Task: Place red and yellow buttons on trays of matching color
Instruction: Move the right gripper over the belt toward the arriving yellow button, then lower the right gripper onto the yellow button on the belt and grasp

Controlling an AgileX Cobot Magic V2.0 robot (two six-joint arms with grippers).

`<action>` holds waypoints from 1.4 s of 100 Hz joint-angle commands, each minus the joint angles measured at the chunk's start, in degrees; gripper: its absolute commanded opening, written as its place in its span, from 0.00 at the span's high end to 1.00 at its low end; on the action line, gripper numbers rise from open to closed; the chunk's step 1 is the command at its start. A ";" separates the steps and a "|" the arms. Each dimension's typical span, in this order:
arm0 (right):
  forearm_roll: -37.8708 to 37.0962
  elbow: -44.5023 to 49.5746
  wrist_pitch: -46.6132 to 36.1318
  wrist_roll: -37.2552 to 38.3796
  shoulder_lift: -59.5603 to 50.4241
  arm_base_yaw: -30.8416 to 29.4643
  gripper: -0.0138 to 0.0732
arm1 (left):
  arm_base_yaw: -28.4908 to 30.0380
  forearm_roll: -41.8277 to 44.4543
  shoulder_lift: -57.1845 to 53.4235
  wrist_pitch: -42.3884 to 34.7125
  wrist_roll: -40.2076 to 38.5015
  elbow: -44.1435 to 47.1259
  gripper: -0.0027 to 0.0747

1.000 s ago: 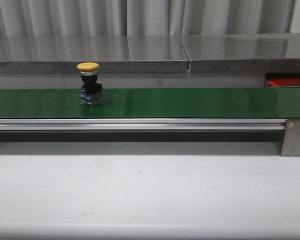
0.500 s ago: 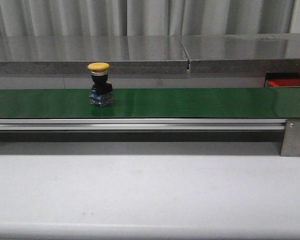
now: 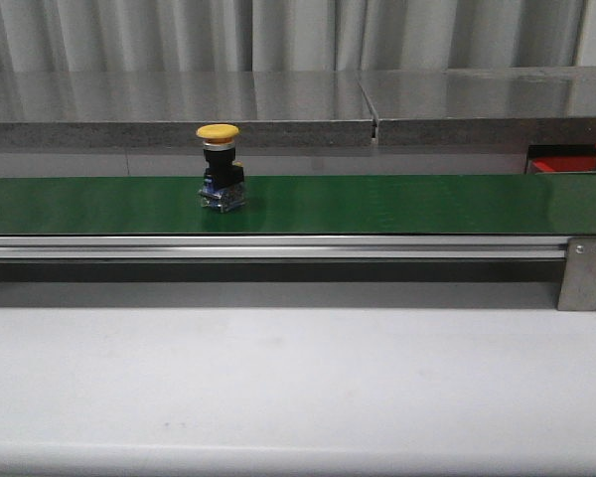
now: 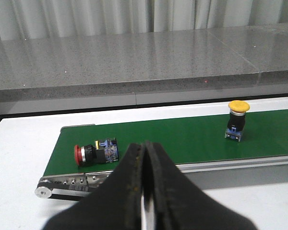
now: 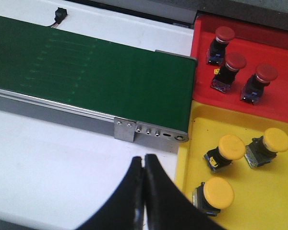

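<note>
Meanwhile, the left gripper (image 4: pixel 144 191) is hanging over the white tabletop (image 3: pixel 298 388) short of the long glossy green conveyor belt (image 3: pixel 377 204), its two black fingers pressed together with nothing between them. Two push-buttons are sitting on the belt. Near its left end, one red-capped button (image 4: pixel 95 153) is lying on its side, cap pointing away from the belt's middle. Further right, one yellow-capped button (image 3: pixel 220 167) is standing upright on its black and blue base, apart from both grippers.

The right gripper (image 5: pixel 144 191) is likewise clenched and gripping nothing, hovering over the tabletop just in front of the belt's metal end bracket (image 5: pixel 149 130). Beyond the belt's right end, a bright red flat tray (image 5: pixel 278 108) is holding three red-capped buttons (image 5: pixel 228 69), all standing or leaning on their dark bases. Touching its nearer edge, a yellow flat tray (image 5: pixel 273 196) is holding three yellow-capped buttons (image 5: pixel 225 151), each standing upright.
</note>
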 commanded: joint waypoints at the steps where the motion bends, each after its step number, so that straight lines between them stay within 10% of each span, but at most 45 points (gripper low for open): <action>1: 2.80 -1.31 -2.84 -0.40 -0.05 0.00 0.97 | -0.40 -1.09 0.66 -3.85 -0.02 -1.04 0.99; 15: 5.38 -1.31 -1.78 -0.40 -0.05 0.00 0.78 | -0.40 -1.09 0.66 -3.85 -0.02 -1.00 0.99; 35: 6.73 -4.09 3.13 -0.43 1.39 0.00 0.12 | -0.40 -1.09 0.66 -3.85 -0.02 -1.00 0.99; 140: -1.19 -44.68 3.27 -0.45 55.64 30.20 0.17 | -0.40 -1.09 0.66 -3.85 -0.02 -1.00 0.99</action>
